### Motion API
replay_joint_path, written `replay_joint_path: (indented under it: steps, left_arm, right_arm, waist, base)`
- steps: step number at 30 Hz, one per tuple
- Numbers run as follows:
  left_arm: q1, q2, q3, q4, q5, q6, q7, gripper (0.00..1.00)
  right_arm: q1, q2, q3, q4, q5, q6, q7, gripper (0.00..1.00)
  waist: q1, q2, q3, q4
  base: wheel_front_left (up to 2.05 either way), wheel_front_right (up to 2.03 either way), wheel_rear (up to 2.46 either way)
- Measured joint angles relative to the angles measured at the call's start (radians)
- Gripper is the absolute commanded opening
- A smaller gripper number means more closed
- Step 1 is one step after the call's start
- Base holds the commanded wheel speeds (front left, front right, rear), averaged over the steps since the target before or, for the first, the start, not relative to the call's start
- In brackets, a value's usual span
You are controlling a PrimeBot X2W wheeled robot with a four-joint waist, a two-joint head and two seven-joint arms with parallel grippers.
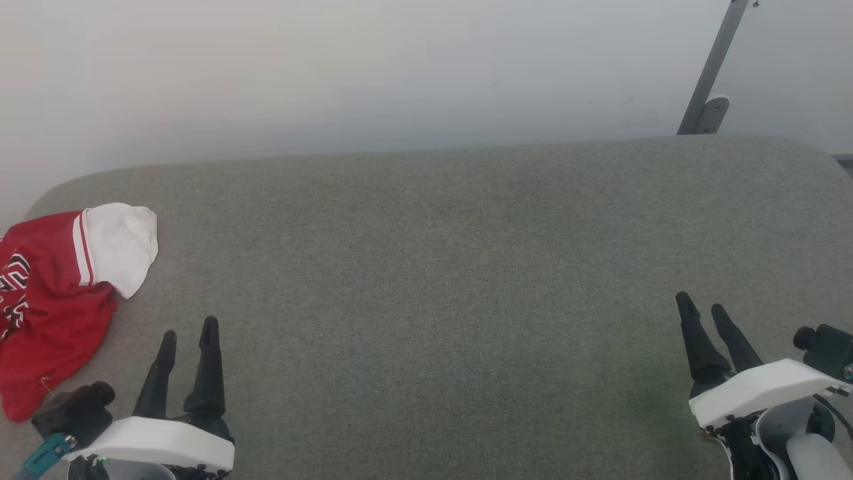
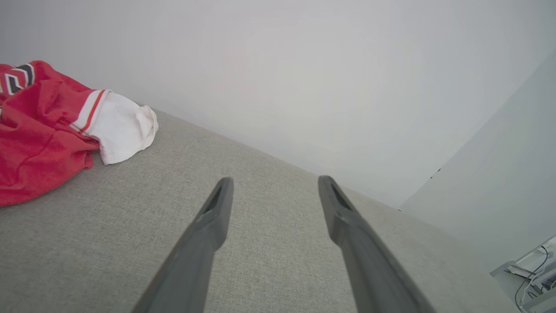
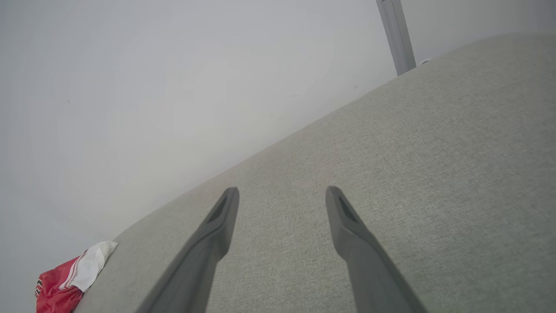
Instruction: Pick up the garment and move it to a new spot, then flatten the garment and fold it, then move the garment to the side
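Note:
The garment (image 1: 50,293) lies crumpled at the far left of the grey cushioned surface (image 1: 426,280), red with a white sleeve, striped trim and dark lettering partly cut off by the frame edge. It also appears in the left wrist view as the garment (image 2: 47,130) and far off in the right wrist view as the garment (image 3: 65,282). My left gripper (image 1: 188,330) stands open just right of it, not touching, nothing between its fingers (image 2: 217,208). My right gripper (image 1: 702,303) hovers open at the lower right, far from the cloth, its fingers (image 3: 226,217) empty.
A pale wall runs behind the surface's rounded back edge. A slanted grey metal post (image 1: 710,73) with a bracket rises at the back right. The wide middle of the cushion lies between the two grippers.

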Motion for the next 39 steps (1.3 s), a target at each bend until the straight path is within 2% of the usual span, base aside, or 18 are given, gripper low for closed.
replay_joint_path:
  steps: [20,39]
  left_arm:
    - [0.019,-0.006,0.007,-0.021,0.197,-0.013,-0.048,1.00]
    - [0.024,-0.004,0.012,-0.046,0.330,-0.018,-0.085,1.00]
  right_arm:
    - [-0.013,-0.022,0.015,0.002,-0.160,0.000,-0.031,1.00]
    - [-0.017,-0.039,0.034,0.001,-0.269,0.000,-0.057,1.00]
  waist:
    - [0.0000,0.0000,-0.005,-0.007]
    - [0.0000,0.0000,-0.015,-0.007]
  base:
    - [0.00,0.00,0.00]
    - [0.00,0.00,0.00]
